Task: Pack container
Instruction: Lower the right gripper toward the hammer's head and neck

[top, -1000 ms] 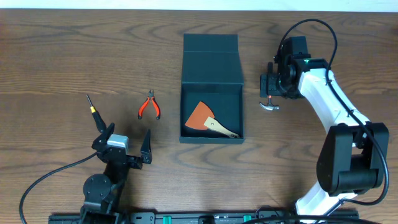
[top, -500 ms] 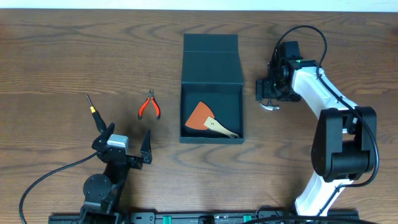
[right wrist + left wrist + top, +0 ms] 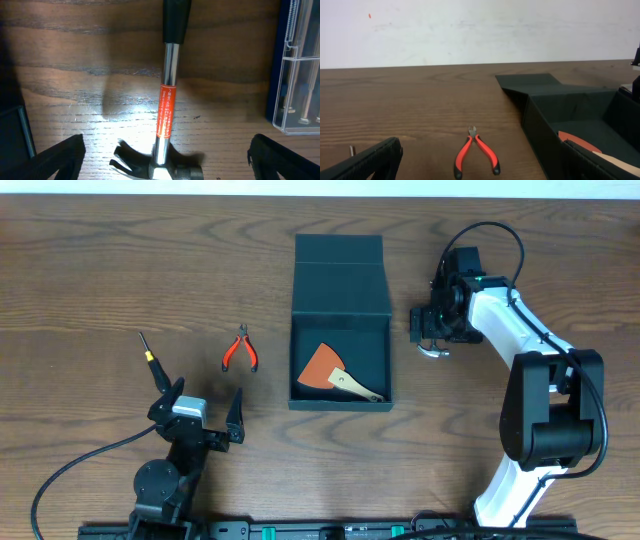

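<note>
Your right gripper (image 3: pixel 430 332) sits w/ jaws wide astride the hammer (image 3: pixel 167 110), just right of the container (image 3: pixel 340 280), not touching it. Your left gripper (image 3: pixel 202 410) is wide too & empty; container's mid-table, lid open, well off to its front-right.

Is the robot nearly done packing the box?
Not nearly. Done: an orange scraper with a wooden handle lies in the open dark teal cardboard box. In hand: the right gripper, open, hovers over a small steel-shafted hammer, not gripping it. Left: the hammer, red-handled pliers and a black-and-yellow screwdriver lie on the wooden table; lid open.
</note>
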`<act>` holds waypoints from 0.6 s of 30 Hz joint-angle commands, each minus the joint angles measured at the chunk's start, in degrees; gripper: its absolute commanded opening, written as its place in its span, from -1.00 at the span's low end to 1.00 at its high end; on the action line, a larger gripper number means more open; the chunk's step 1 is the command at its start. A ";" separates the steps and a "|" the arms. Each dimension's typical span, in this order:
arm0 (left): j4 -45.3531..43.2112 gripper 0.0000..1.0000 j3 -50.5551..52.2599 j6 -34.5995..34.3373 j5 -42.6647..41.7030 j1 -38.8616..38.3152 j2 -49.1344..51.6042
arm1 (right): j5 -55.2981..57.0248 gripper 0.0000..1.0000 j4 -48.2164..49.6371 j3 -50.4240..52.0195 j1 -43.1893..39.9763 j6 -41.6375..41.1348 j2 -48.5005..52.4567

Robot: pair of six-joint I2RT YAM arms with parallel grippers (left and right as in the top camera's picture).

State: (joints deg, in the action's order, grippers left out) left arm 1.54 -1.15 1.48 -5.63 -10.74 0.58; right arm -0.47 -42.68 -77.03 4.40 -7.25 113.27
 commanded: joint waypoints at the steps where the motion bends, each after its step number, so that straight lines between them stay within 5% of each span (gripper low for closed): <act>1: 2.05 0.97 0.90 -0.26 -1.25 -0.33 -0.35 | -0.42 0.94 0.48 0.24 -0.37 0.22 0.44; 18: 2.05 0.97 0.90 -0.28 -1.25 -0.33 -0.35 | -0.44 0.92 1.73 0.24 -1.22 -1.77 0.44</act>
State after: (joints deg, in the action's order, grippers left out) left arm 1.54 -1.17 1.48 -5.63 -10.74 0.58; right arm -0.49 -41.56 -77.03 3.88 -7.66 113.27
